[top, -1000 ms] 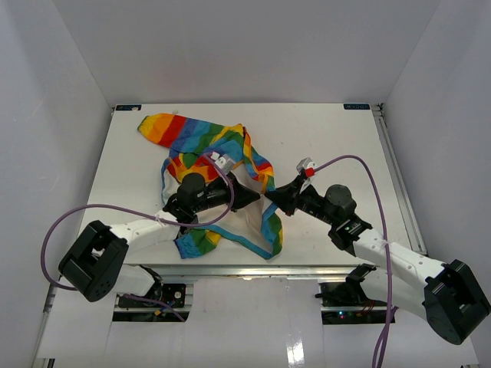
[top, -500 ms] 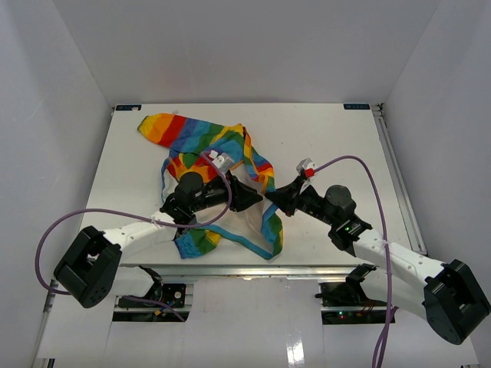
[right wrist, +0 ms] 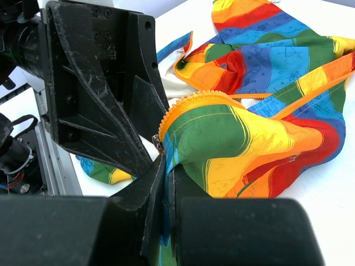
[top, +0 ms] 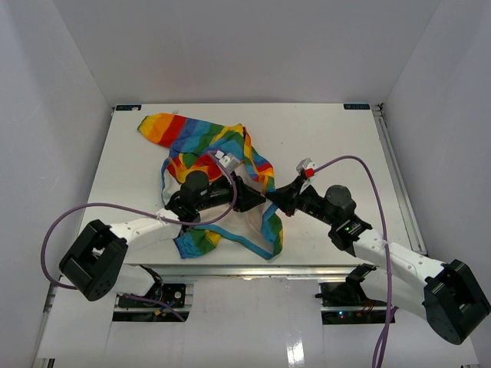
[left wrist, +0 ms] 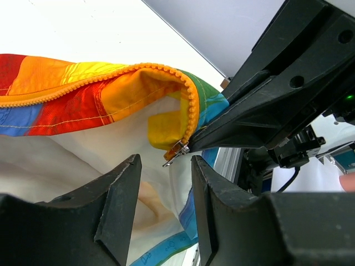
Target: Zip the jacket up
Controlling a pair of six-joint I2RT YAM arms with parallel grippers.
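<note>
Two arms reach in low over the desk (top: 330, 138) and meet nose to nose near its centre. The left arm (top: 146, 226) stretches from 7 o'clock toward 3 o'clock, and the right arm (top: 383, 249) from 5 o'clock toward 10 o'clock.

The left hand (top: 257, 201) is released, its jaws apart with nothing between them. In its wrist view the metal zipper pull (left wrist: 176, 151) hangs just beyond the gap. The right hand (top: 271, 200) is clenched on the jacket (top: 201, 138), pinching the front edge just beside the orange zipper teeth (right wrist: 191, 102).

The jacket lies crumpled left of centre, with one sleeve (top: 165, 126) stretched toward 11 o'clock.

From above, both hands cover the zipper end, so the grip cannot be made out there. In the right wrist view the pinched fabric vanishes between the right fingers (right wrist: 147, 194), and the zipper pull is barely visible.
</note>
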